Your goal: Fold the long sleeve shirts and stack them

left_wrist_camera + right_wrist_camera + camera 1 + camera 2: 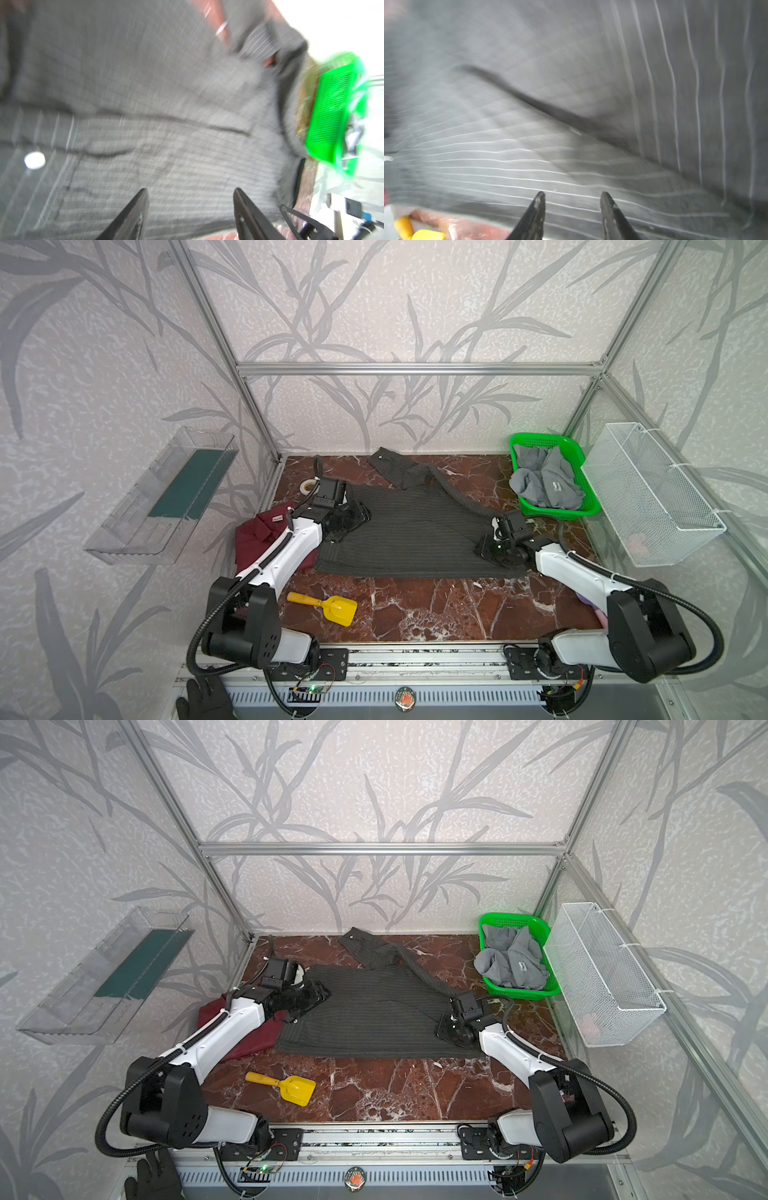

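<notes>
Both spread empty, left gripper (190, 190) and right gripper (572, 193) hang over the pinstriped shirt (407, 535), stretched left-to-right.

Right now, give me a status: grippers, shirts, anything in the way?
Left gripper, right gripper open over pinstripe shirt, spread flat, sleeve trailing back. Maroon shirt beside it; grey shirt bunched in green basket. Yellow scoop clear of cloth.

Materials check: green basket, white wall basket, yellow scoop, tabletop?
Green basket: moulded plastic, glossy, slotted walls. White wall basket: probably painted metal mesh; fine see-through grid. Yellow scoop: plastic, uniform colour, smooth sheen. Tabletop: red-brown marble look with white veins, glossy; could be a printed film rather than stone.
</notes>
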You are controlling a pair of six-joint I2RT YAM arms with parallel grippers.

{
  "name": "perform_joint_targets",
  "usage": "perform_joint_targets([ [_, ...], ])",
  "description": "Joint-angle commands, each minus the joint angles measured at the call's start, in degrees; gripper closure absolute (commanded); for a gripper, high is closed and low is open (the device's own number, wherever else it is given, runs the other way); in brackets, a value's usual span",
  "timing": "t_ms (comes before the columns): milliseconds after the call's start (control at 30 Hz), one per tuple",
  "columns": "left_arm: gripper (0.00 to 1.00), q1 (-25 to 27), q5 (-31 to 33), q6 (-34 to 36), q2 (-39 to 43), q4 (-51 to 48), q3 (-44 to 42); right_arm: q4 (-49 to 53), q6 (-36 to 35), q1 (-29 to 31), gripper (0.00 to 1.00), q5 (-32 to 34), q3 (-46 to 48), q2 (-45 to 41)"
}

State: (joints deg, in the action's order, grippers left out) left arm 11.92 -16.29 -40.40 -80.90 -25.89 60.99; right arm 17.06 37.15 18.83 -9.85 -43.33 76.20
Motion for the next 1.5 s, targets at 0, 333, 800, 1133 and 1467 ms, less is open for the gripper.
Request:
perform_joint_targets([
  [0,0.29,-0.2,3.7,2.6,-0.8,1.0,4.5,-1.8,-6.9,0.2,0.38,1.4,-10.3,0.4],
  [333,0.18,-1.6,10.0,8.0,-13.6,2.1,19.3,3.8,-13.1,0.6,0.26,-5.9,-45.4,31.2],
  [800,0.18,-4.8,7.9,10.4,-30.4,-1.4,34.3,23.8,-28.9,4.0,0.23,1.9,-99.0,71.0],
  [1133,0.2,-6.2,8.9,10.8,-39.8,-7.5,43.5,25.2,-32.7,5.0,0.66,2.6,-109.7,79.3],
  [1467,0.22,-6.5,7.4,9.5,-42.2,-11.4,46.5,26.3,-33.0,5.0,0.97,-1.7,-107.2,65.8],
])
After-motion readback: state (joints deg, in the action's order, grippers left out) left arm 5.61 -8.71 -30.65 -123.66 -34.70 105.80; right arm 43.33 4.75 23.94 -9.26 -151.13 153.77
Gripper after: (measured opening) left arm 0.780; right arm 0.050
